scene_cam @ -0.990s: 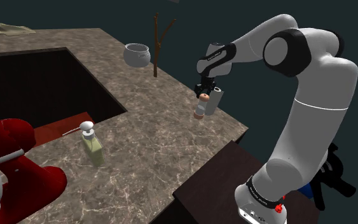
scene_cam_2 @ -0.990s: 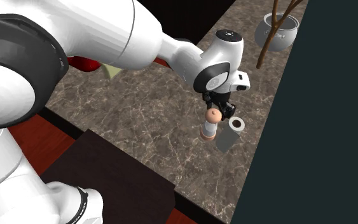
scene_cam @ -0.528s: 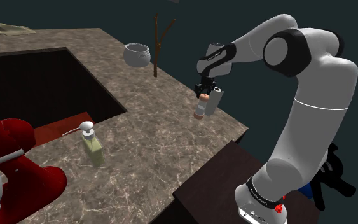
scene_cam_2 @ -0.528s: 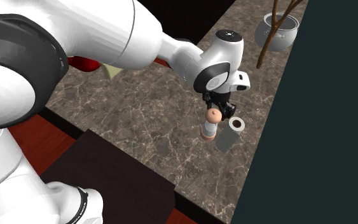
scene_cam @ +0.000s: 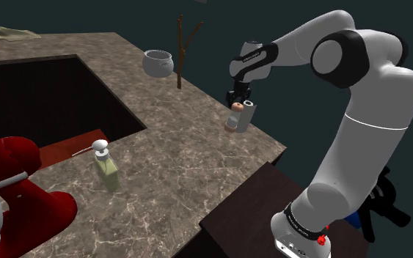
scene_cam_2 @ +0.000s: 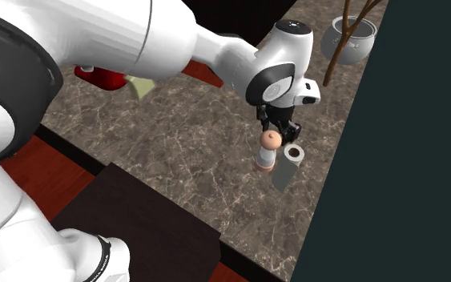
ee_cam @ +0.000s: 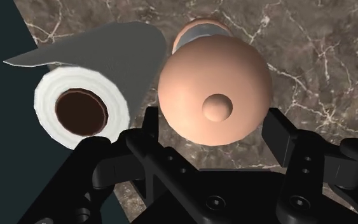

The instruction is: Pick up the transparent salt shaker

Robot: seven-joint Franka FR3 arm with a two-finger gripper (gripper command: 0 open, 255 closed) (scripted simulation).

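The salt shaker [scene_cam: 231, 122] has a peach dome cap and a pale body, and it stands upright near the marble counter's [scene_cam: 175, 146] far edge. My gripper [scene_cam: 235, 100] comes down on it from above. In the wrist view the cap [ee_cam: 214, 89] sits between the two black fingers, which press against its sides, so the gripper [ee_cam: 214, 127] is shut on the shaker. The second exterior view shows the shaker [scene_cam_2: 267, 156] hanging straight under the gripper [scene_cam_2: 278, 132]. Whether its base still touches the counter I cannot tell.
A grey paper roll [scene_cam: 248, 113] stands right beside the shaker, toward the counter edge. Farther back are a grey bowl [scene_cam: 158, 63] and a bare branch [scene_cam: 180, 51]. A soap dispenser [scene_cam: 107, 167], a red mixer [scene_cam: 14, 194] and a dark sink [scene_cam: 43, 102] lie at the shoulder view's left.
The arm has risen and the hand has shifted slightly upward. The shaker has moved up a little with the gripper; the paper roll has shifted and turned slightly too.
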